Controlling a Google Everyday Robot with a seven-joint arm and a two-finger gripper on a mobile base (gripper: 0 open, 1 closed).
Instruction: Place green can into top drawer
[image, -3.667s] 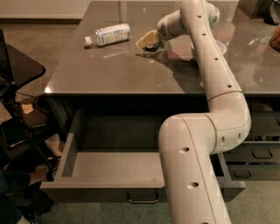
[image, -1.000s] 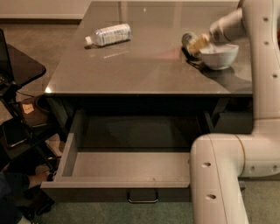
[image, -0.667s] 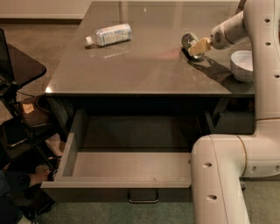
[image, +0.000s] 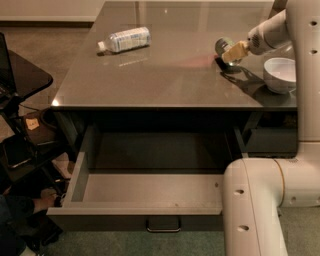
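The green can (image: 223, 46) shows as a small dark green can with a round metal end, at the right side of the grey tabletop (image: 170, 75). My gripper (image: 233, 51) is shut on it and holds it just above the table, with its shadow underneath. The top drawer (image: 145, 211) stands pulled open below the table's front edge. It is wide and shallow, its inside is bare, and a small metal pull handle (image: 163, 225) sits on its front. The gripper is behind and to the right of the drawer opening.
A clear plastic bottle (image: 125, 39) with a white label lies on its side at the table's back left. A white bowl (image: 279, 74) stands right of the gripper. My own white arm (image: 260, 195) fills the lower right. A dark stand with clutter (image: 20, 125) is at the left.
The gripper with the can has moved right across the table since the earliest frame. The white bowl now sits further right. Over the last half second the gripper has shifted a little further right.
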